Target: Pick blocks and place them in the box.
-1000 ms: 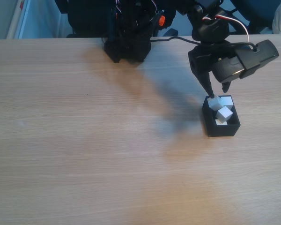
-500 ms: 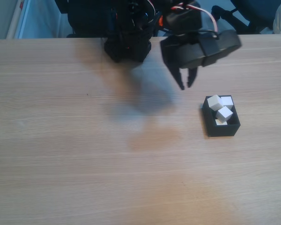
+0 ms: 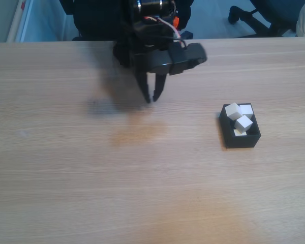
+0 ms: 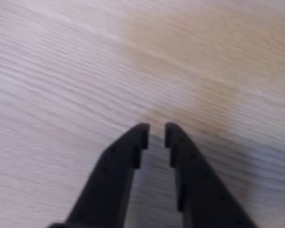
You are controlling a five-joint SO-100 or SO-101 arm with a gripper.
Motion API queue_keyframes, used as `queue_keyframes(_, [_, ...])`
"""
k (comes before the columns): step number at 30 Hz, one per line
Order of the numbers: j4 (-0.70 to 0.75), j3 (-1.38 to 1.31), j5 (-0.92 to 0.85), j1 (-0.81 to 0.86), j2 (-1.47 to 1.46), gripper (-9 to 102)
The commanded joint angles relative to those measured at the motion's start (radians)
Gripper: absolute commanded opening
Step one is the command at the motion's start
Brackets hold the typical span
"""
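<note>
The black box (image 3: 240,142) sits on the right part of the wooden table in the fixed view. Several white blocks (image 3: 243,123) are piled inside it, one block (image 3: 233,110) leaning on the box's far left corner. My gripper (image 3: 152,99) hangs well to the left of the box, near the table's back centre, pointing down just above the wood. In the wrist view the gripper (image 4: 156,129) has its black fingers (image 4: 116,166) a narrow gap apart, with nothing between them and only bare wood beneath.
The arm's black base (image 3: 137,53) stands at the table's far edge, right behind the gripper. A dark chair (image 3: 264,15) is beyond the table at the back right. The table (image 3: 91,178) stretches out to the left and front.
The gripper moved away from over the box, came lower, and swung left across the table towards the base. Its fingers have drawn closer together. The blocks stay in the box.
</note>
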Motion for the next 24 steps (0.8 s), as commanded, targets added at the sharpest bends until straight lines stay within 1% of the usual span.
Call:
queue_keyframes(1, [0.025, 0.089, -0.023, 0.043, 0.15, 0])
queue_keyframes(8, [0.156, 0.249, 0.081, 0.064, 0.364, 0])
queue_keyframes(12, [0.304, 0.302, 0.112, 0.058, 0.422, 0])
queue_keyframes(14, [0.364, 0.302, 0.16, 0.044, 0.422, 0])
queue_keyframes(17, [0.414, 0.302, 0.239, 0.035, 0.422, 0])
queue_keyframes(24, [0.431, 0.304, 0.238, 0.035, 0.422, 0])
